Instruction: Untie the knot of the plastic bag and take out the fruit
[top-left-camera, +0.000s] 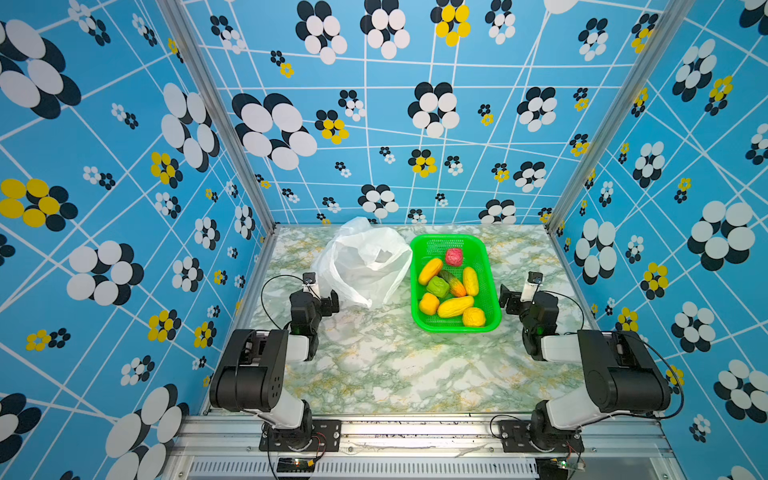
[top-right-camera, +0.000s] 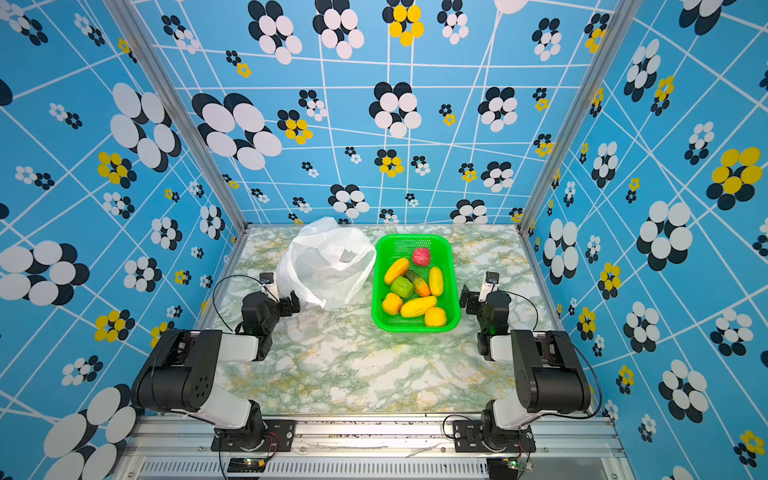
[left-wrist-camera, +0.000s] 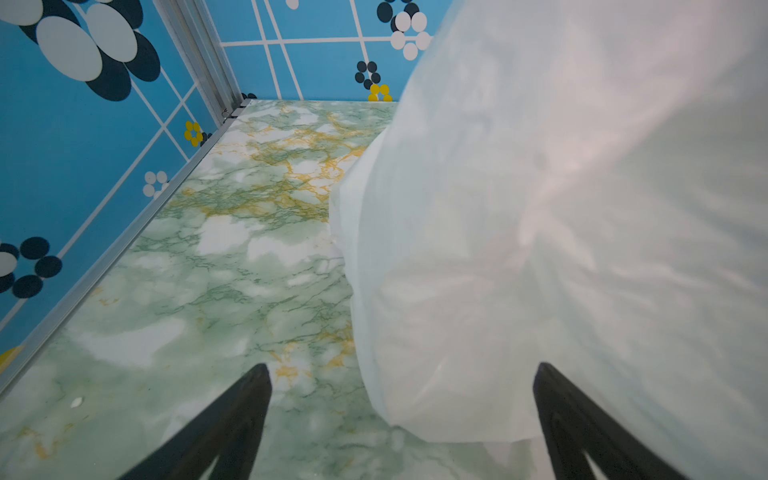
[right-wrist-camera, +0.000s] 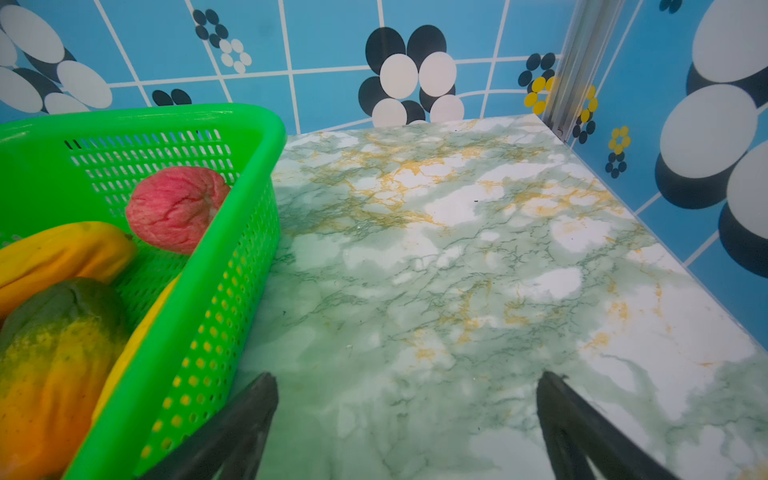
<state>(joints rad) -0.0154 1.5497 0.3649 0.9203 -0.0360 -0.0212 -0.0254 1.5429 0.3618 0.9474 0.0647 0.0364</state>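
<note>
One white plastic bag (top-left-camera: 365, 262) lies slack and crumpled on the marble-patterned table (top-left-camera: 395, 365), toward the back and left of centre, touching the left side of one green mesh basket (top-left-camera: 457, 328). Eight fruits (top-right-camera: 417, 306) sit inside the basket. Five are yellow-orange ovals (top-left-camera: 470, 281), and there is one green fruit (top-left-camera: 437, 286), one pink-red fruit (top-left-camera: 454, 257) at the far end and one green-and-orange striped fruit (top-left-camera: 455, 284) in the middle. Two arms reach in from the near edge. The left gripper (top-left-camera: 330, 301) hangs low at the bag's near corner with its jaws spread wide and gripping nothing. In the left wrist view a corner of the bag lies between its two fingers (left-wrist-camera: 245, 415), though whether the plastic touches either one is hard to say. The right gripper (top-left-camera: 509, 301) sits just to the right of the basket, jaws likewise spread and empty. In the right wrist view it hangs over bare table, with the basket wall close beside one finger.
</note>
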